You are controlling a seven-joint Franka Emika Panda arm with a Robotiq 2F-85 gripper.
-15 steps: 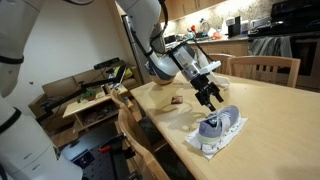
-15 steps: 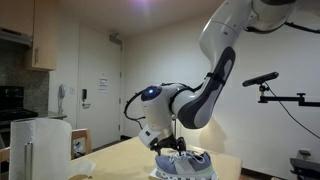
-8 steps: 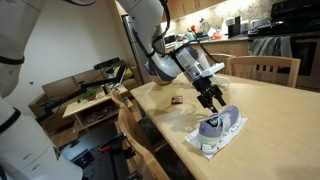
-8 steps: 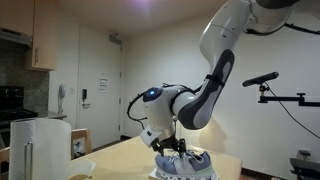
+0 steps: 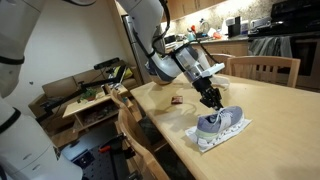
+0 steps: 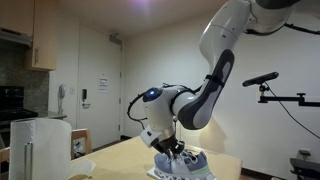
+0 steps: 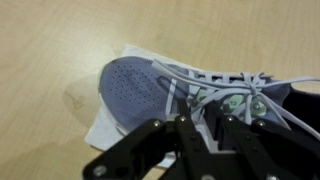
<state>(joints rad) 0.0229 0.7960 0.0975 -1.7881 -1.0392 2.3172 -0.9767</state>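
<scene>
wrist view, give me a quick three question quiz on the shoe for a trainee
1. True or false: the grey-blue knit sneaker lies straight on the light wooden table.
2. The black fingers are: A) at the white laces, B) at the heel, C) clear of the sneaker.
3. In the wrist view, which end of the sneaker points to the left of the picture?

Key
1. False: a white sheet lies under it.
2. A
3. The toe.
</scene>
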